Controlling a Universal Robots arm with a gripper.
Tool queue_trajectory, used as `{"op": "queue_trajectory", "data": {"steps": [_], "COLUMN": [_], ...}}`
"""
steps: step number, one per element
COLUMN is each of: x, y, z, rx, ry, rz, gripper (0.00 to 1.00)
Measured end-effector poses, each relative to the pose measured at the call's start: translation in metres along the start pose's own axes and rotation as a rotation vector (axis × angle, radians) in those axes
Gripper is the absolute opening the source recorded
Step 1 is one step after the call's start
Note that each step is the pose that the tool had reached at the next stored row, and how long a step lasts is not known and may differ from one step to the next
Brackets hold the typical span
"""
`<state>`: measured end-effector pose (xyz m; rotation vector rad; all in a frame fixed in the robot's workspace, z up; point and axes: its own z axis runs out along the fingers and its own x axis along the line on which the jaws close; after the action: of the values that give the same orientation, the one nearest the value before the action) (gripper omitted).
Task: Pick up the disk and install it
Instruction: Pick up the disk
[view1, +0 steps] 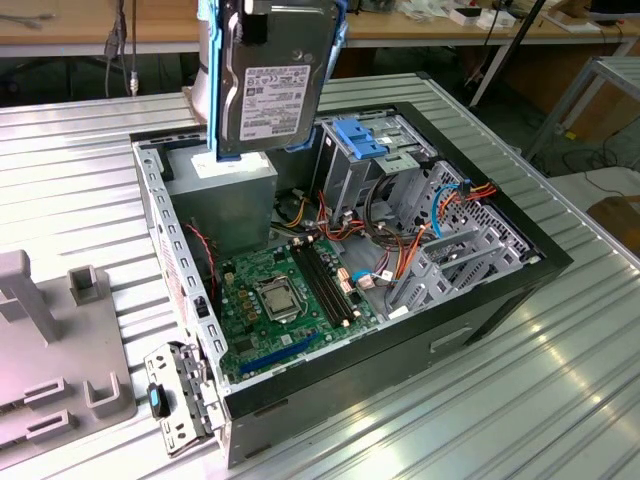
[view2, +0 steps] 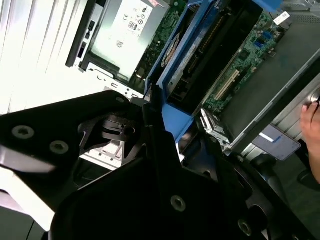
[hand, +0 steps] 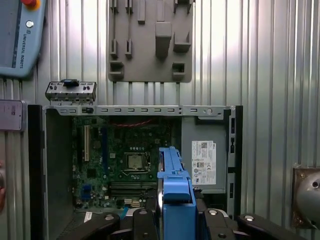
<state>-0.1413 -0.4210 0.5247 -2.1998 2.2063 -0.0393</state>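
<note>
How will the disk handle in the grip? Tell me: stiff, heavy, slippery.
Likely stiff: the disk is a metal slab and hangs upright without sagging. Probably heavy for its size, being solid metal. Its smooth blue carrier rail, gripped by the pincer, might slip.

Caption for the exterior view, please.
Disk held upright above the open computer case, not yet installed.
</note>
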Motion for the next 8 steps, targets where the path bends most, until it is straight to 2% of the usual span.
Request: {"op": "queue_trajectory", "data": {"steps": [1,2,3,4,6,8], "x": [0.0032,0.0074,0.0088,0.0105,0.0118,0.0132], "y": [-0.0021,-0.0067,-0.0108,-0.0188,-0.0286,-0.0449], "z": [0.0005,0.0015,0.0023,0.0035,0.0052,0.0077], "rx": [0.0000,-0.0001,0.0001,-0.0001,-0.0001,-0.0001], "ry": [0.0000,0.0001,-0.0001,0.0001,0.0001,0.0000], "rz": [0.000,0.000,0.000,0.000,0.000,0.000], "gripper": [0.37,0.37,0.37,0.37,0.37,0.37]}}
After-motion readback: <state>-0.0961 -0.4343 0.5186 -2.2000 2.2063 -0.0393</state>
